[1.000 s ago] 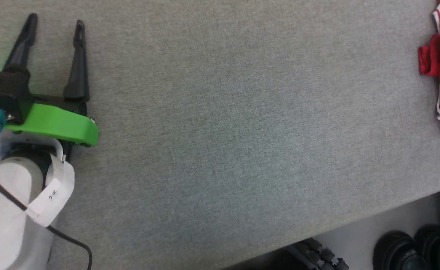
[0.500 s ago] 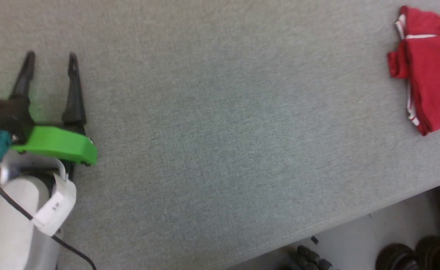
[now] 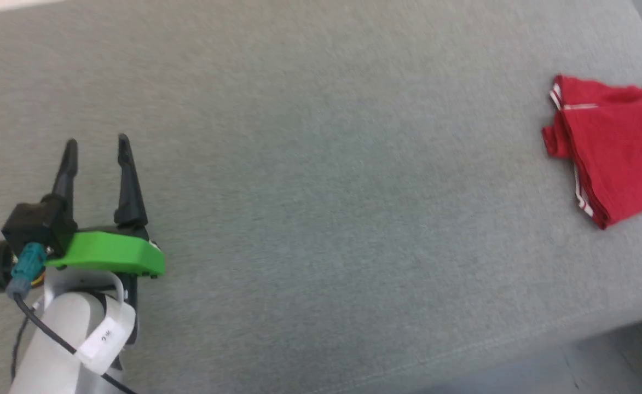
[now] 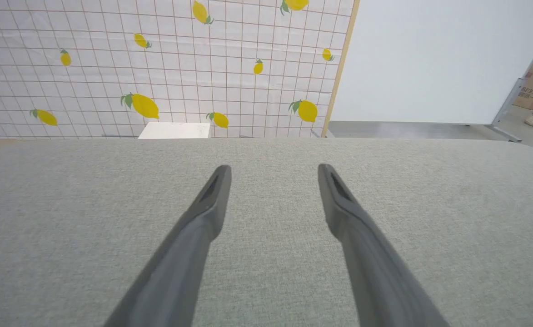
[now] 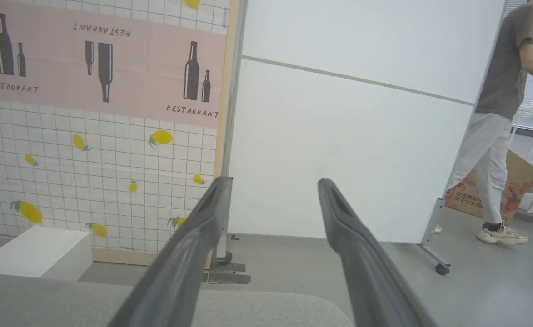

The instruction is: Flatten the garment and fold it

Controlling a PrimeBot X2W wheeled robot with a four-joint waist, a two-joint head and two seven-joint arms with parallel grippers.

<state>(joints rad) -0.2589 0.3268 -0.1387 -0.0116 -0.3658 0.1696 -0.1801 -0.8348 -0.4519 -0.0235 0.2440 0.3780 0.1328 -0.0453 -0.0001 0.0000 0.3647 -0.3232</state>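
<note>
The garment [image 3: 613, 158], bright red with white striped trim, lies folded into a compact stack at the far right of the grey table [image 3: 321, 191], cut off by the frame edge. Far from it, at the lower left, my left gripper [image 3: 97, 145] hovers open over bare cloth with nothing between its fingers. The left wrist view shows the same left gripper [image 4: 273, 169] spread wide above the table. In the right wrist view, my right gripper [image 5: 273, 182] is open and empty, raised and pointing across the table's far edge [image 5: 248, 306] toward the room.
The table's front edge [image 3: 518, 342] runs along the lower right. Beyond the table stand a lemon-patterned wall [image 4: 157, 68], a small white box [image 5: 34, 252] and a white rolling partition [image 5: 352, 150]. A person [image 5: 498, 122] walks at the right behind it.
The head camera has swung, so the garment sits lower and more fully in view and the left gripper appears lower. The shoes and dark objects under the table's edge have left the picture.
</note>
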